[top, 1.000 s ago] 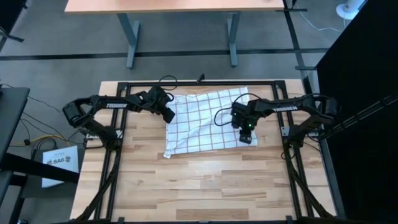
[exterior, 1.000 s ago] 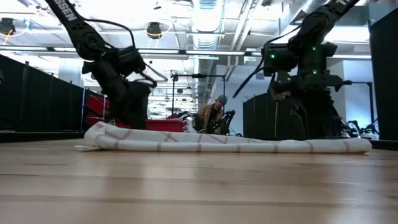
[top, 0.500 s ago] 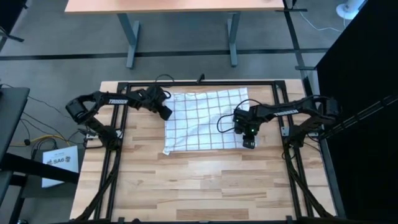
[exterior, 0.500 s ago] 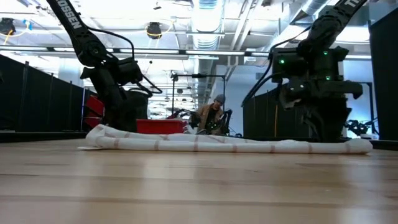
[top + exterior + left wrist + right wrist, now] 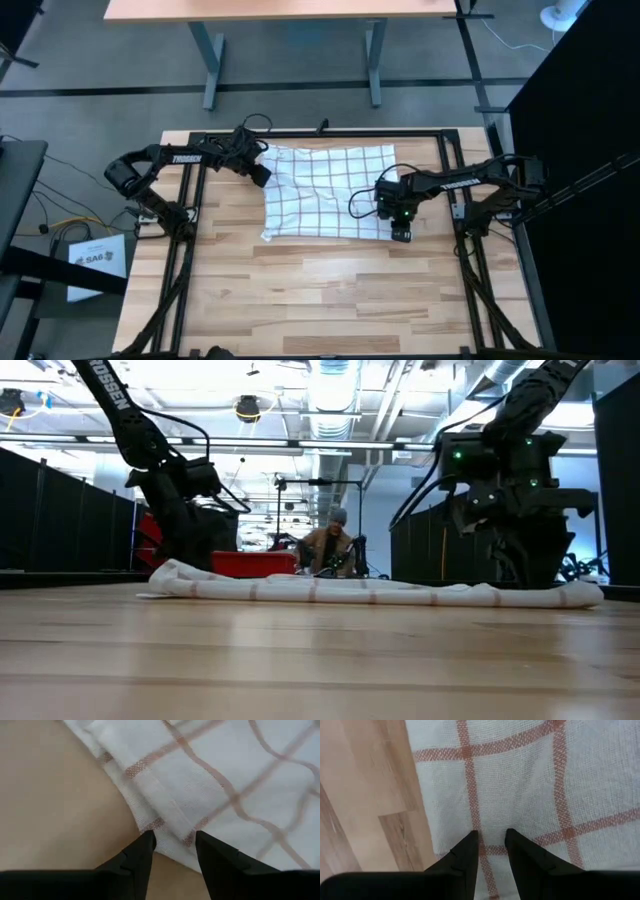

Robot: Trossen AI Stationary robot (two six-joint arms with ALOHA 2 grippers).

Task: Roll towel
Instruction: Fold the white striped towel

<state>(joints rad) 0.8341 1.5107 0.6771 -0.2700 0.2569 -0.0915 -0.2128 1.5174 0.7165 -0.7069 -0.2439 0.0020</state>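
On "TROSSEN"-lettered arms, both slightly parted claws, left claw (image 5: pixel 262 176) and right claw (image 5: pixel 401 236), are at the towel (image 5: pixel 325 190), only the left one straddling an edge.

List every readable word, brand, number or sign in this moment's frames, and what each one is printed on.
"TROSSEN" on the left arm's link, high view.
"TROSSEN" on the right arm's link, high view; small, only just readable.
"SA6" on the white sheet on the floor left of the table; its other print is too small to read.
White lettering on the arm at the low view's upper left is cropped; only "ROSSEN" shows.
The towel carries only grid lines, no text.
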